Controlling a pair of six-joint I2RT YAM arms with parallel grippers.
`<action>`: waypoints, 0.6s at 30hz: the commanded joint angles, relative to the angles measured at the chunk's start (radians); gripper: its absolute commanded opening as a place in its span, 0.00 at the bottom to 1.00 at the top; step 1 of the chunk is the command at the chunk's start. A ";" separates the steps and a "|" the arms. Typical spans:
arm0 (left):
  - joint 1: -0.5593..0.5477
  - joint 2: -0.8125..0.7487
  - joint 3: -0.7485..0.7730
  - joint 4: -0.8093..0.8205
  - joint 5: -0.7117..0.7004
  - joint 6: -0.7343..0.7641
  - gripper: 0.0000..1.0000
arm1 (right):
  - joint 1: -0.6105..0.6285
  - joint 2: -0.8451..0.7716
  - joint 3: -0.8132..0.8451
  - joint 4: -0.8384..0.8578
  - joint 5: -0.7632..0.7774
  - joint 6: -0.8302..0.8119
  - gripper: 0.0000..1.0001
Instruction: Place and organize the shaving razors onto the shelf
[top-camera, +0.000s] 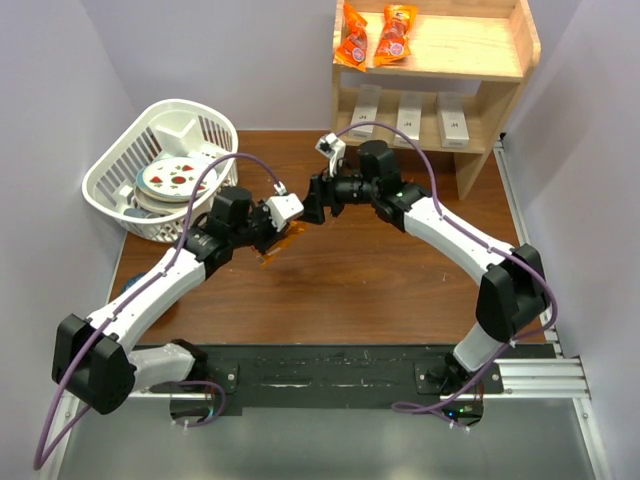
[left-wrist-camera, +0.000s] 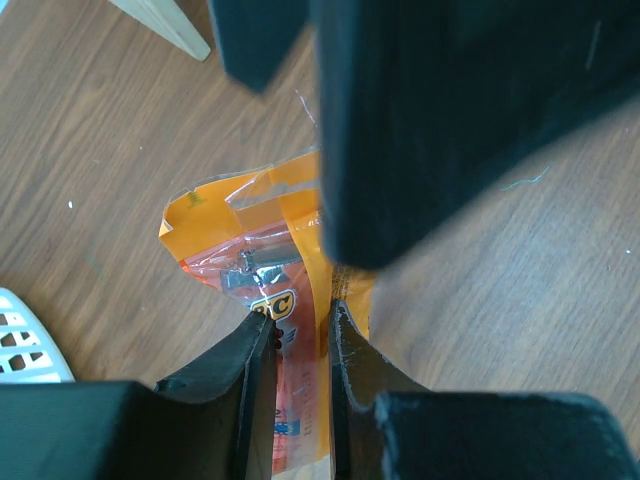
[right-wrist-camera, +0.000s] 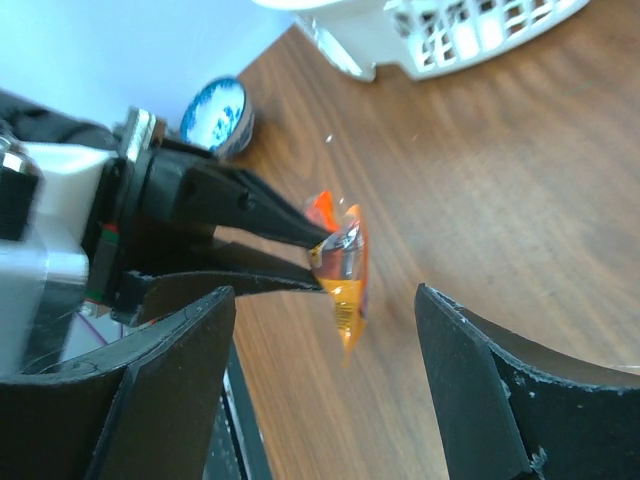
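Observation:
My left gripper (top-camera: 276, 230) is shut on an orange, partly clear packet (top-camera: 279, 244) with a BIC logo (left-wrist-camera: 262, 250) and holds it well above the table. The packet's free end shows in the right wrist view (right-wrist-camera: 346, 278). My right gripper (top-camera: 312, 204) is open and faces the packet from the right, with its jaws wide on either side and not touching it. Two like orange packets (top-camera: 353, 36) (top-camera: 396, 34) lie on the top level of the wooden shelf (top-camera: 490, 52). Three white boxes (top-camera: 410, 112) lie side by side on its lower level.
A white slatted basket (top-camera: 205, 128) holding plates (top-camera: 172, 178) stands at the back left. A blue-and-white bowl (right-wrist-camera: 216, 114) sits near the left arm's side of the table. The shelf's leg (top-camera: 468, 175) stands on the table at the back right.

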 joint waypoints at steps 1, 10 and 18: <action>-0.013 -0.002 0.062 0.027 0.028 0.021 0.00 | 0.017 0.015 0.050 -0.036 0.045 -0.038 0.74; -0.020 -0.005 0.072 0.015 0.079 0.023 0.00 | 0.017 0.061 0.083 -0.027 0.075 -0.081 0.58; -0.022 -0.005 0.061 0.026 0.075 0.027 0.00 | 0.019 0.065 0.086 -0.036 0.061 -0.118 0.26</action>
